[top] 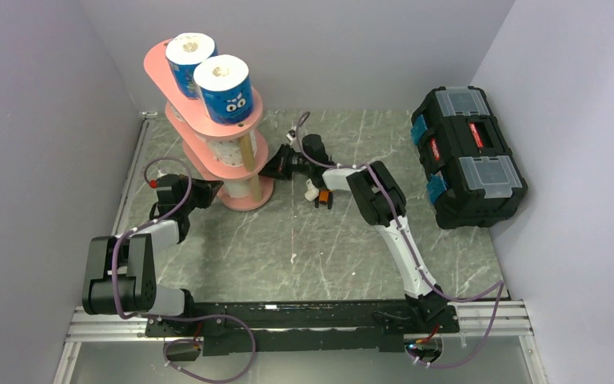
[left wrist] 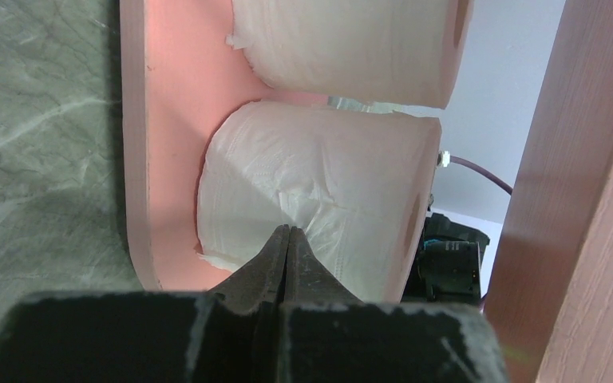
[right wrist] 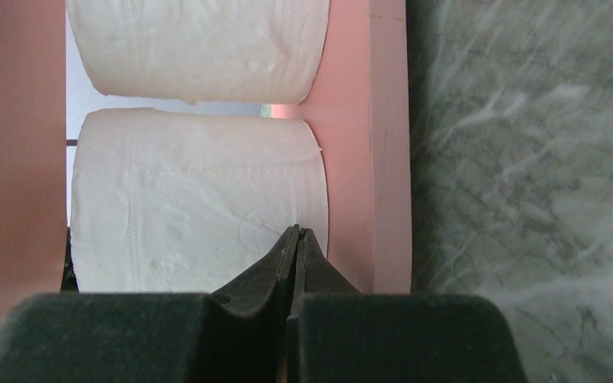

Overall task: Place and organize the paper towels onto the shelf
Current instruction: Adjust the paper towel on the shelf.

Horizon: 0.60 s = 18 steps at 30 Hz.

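The pink three-tier shelf (top: 249, 112) stands at the back left of the table. Two blue cartoon-eyed paper towels (top: 224, 90) (top: 189, 58) stand on its top board, and white rolls fill the tiers below (top: 230, 152). My left gripper (top: 213, 191) is shut, with its tips (left wrist: 289, 232) against a white roll (left wrist: 335, 183) on the bottom board (left wrist: 168, 159), denting the paper. A second roll (left wrist: 351, 44) lies beyond it. From the opposite side my right gripper (top: 270, 169) is shut too, its tips (right wrist: 298, 231) at a white roll (right wrist: 183, 199) on the board (right wrist: 367, 144). Another roll (right wrist: 199, 44) sits beyond.
A black toolbox (top: 468, 156) with clear lid compartments sits at the right, against the wall. A small white and orange tool (top: 318, 195) lies on the marble tabletop (top: 304, 248) under the right arm. Grey walls close in on three sides.
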Each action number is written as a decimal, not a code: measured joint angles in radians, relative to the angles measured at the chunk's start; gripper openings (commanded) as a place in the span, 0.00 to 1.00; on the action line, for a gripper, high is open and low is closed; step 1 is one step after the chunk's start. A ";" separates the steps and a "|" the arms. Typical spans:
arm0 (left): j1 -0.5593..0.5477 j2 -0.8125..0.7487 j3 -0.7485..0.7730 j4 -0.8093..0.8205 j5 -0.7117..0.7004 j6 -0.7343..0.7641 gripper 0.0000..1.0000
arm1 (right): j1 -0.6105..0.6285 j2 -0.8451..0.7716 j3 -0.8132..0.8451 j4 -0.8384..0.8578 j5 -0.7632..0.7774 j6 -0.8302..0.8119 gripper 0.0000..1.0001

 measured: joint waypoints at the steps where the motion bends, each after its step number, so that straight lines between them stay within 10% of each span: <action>1: -0.003 -0.001 0.000 0.000 0.000 0.003 0.00 | -0.001 -0.007 -0.012 0.002 0.000 -0.001 0.00; 18: -0.016 -0.130 -0.039 -0.064 -0.003 0.003 0.00 | -0.014 -0.068 -0.113 0.037 -0.009 -0.010 0.01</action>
